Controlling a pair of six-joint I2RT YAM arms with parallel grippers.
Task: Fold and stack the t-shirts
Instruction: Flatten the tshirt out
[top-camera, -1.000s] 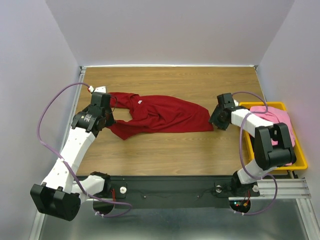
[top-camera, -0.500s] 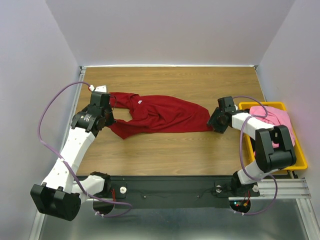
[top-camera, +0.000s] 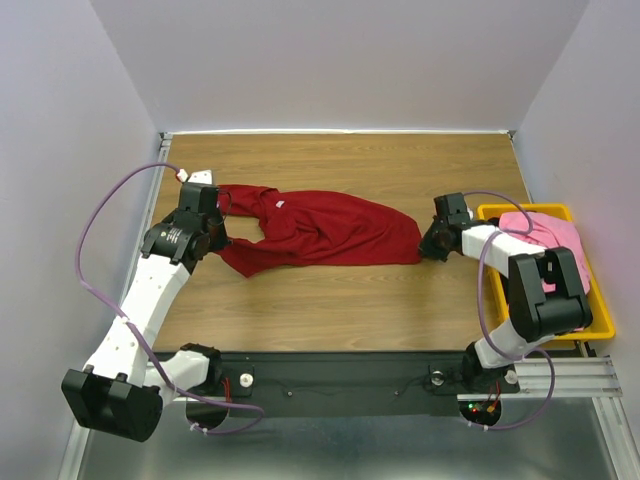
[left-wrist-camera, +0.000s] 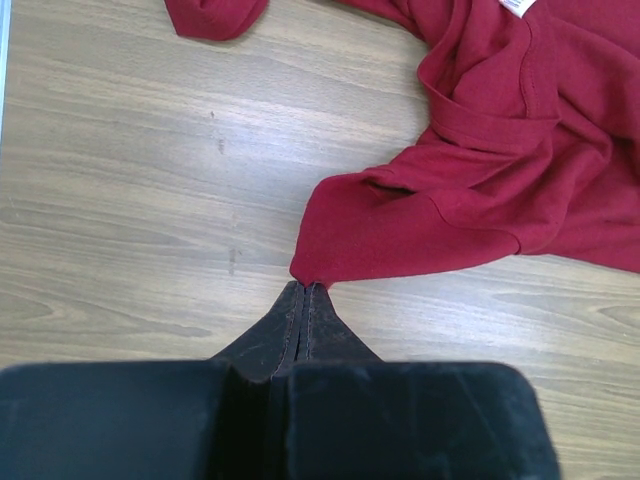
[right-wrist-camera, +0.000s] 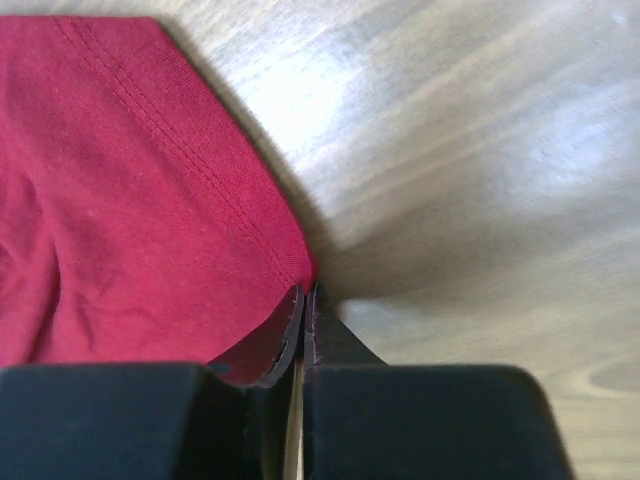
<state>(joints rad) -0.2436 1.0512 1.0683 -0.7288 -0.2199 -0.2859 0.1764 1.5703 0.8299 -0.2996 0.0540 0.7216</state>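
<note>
A dark red t-shirt (top-camera: 320, 230) lies crumpled and stretched out across the middle of the wooden table, its white neck label (top-camera: 281, 205) facing up. My left gripper (top-camera: 222, 243) is at the shirt's left end. The left wrist view has it (left-wrist-camera: 305, 288) shut on a pointed fold of the red cloth (left-wrist-camera: 450, 210). My right gripper (top-camera: 424, 246) is low at the shirt's right end. In the right wrist view it (right-wrist-camera: 305, 292) is shut, pinching the stitched hem edge of the red cloth (right-wrist-camera: 130, 200).
A yellow plastic bin (top-camera: 592, 330) stands at the right table edge beside the right arm, with a pink t-shirt (top-camera: 552, 235) in it. Bare wood lies in front of and behind the red shirt. White walls close in the table at the back and on both sides.
My right gripper dropped and slid a little left onto the shirt's right end, then shut on the hem. The left gripper and the shirt stayed put.
</note>
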